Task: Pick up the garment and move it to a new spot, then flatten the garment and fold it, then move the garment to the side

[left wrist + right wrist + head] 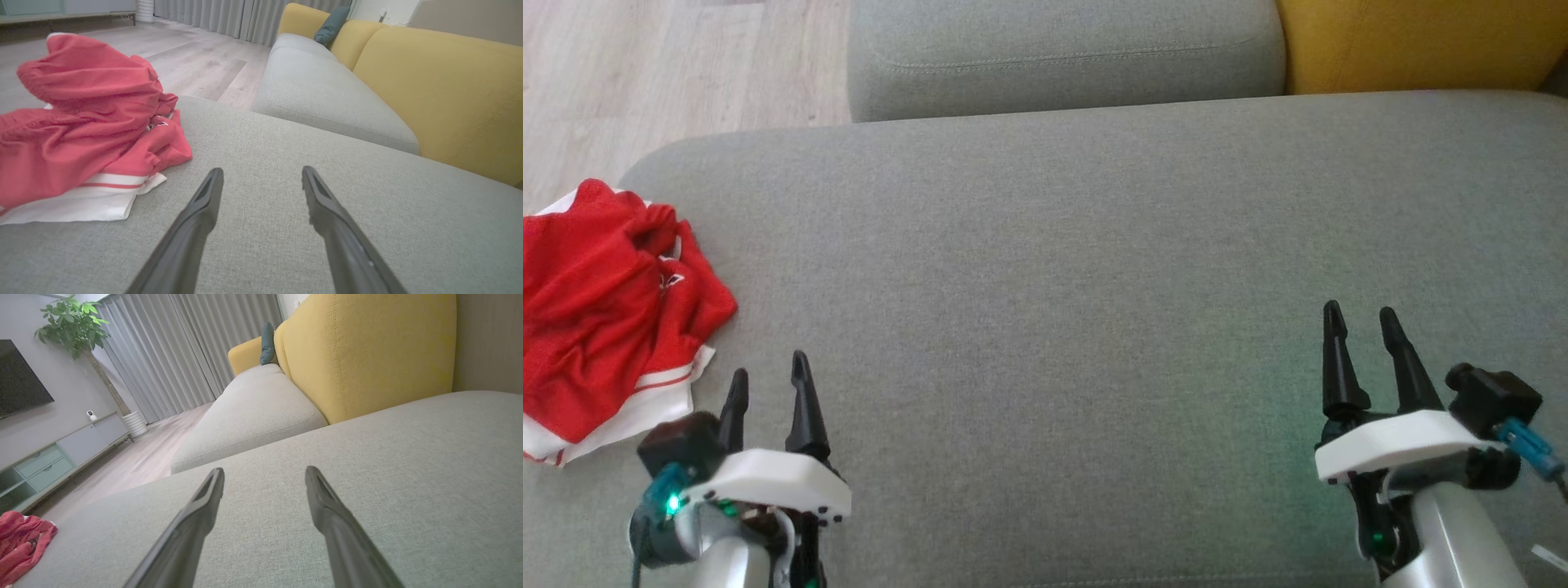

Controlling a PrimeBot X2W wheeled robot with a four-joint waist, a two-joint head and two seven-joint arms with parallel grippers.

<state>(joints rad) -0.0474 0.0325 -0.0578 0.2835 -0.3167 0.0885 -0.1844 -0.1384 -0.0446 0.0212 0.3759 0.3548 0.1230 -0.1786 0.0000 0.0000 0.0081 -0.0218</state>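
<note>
The red garment (605, 302) is crumpled up at the left end of the grey seat cushion (1054, 245), with white trim poking out underneath. It might be shorts or a jersey, too bunched up to tell. The left gripper (768, 365) hangs just beside it, its 2 fingers spread with nothing between them. The right gripper (1359, 308) is well apart on the right, also wide open and empty.

Soft, even light fills all three views, with no hard shadows on the grey sofa (1054, 269). The head view is slightly grainy, and a faint green glow tints the cushion beside the right end effector (1359, 310). Both wrist views bow at the edges, and the fingers (196, 228) blur towards the bottom.
</note>
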